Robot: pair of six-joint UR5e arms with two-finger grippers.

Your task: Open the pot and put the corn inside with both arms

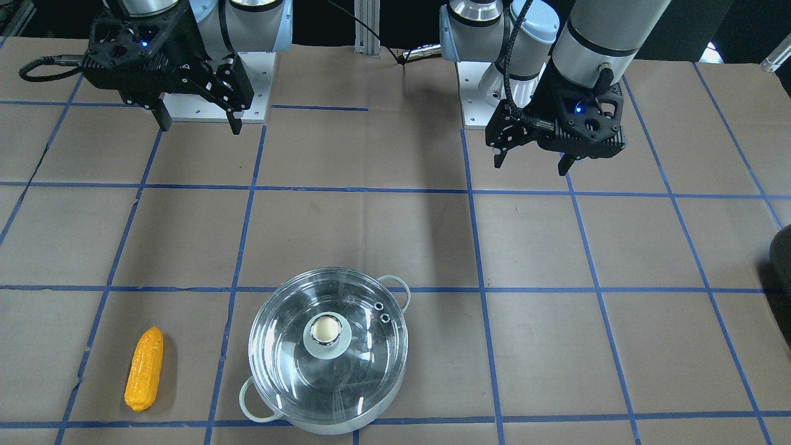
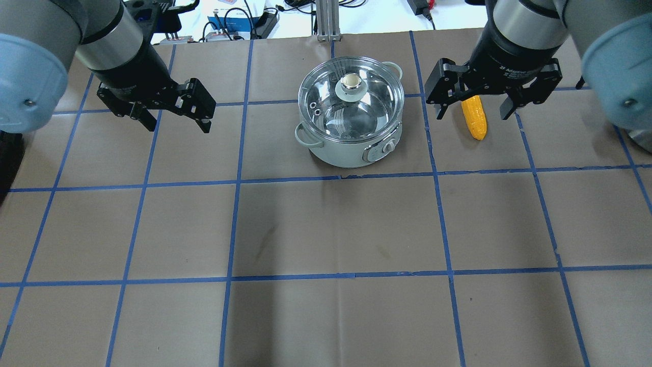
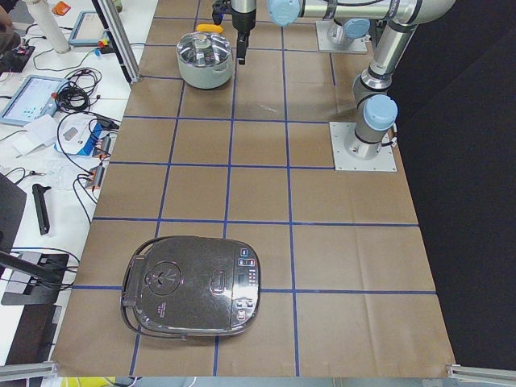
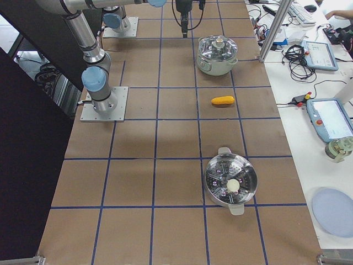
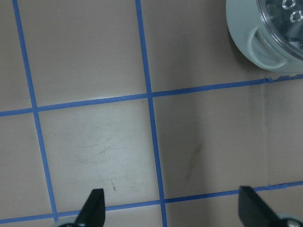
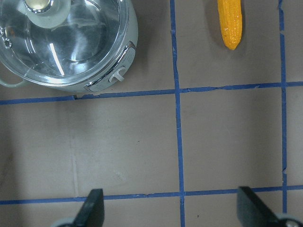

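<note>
In the overhead view, my left hand (image 2: 178, 126) hangs at ten o'clock, fingers spread wide and pointing down. My right hand (image 1: 201, 127) hangs at two o'clock, spread just as wide.

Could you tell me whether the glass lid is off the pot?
No, the glass lid sits closed on the pot, covering its whole opening.

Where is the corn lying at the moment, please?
In the overhead view the corn lies flat on the table to the right of the lidded pot, apart from it, in the neighbouring taped square on the robot's right side.
</note>
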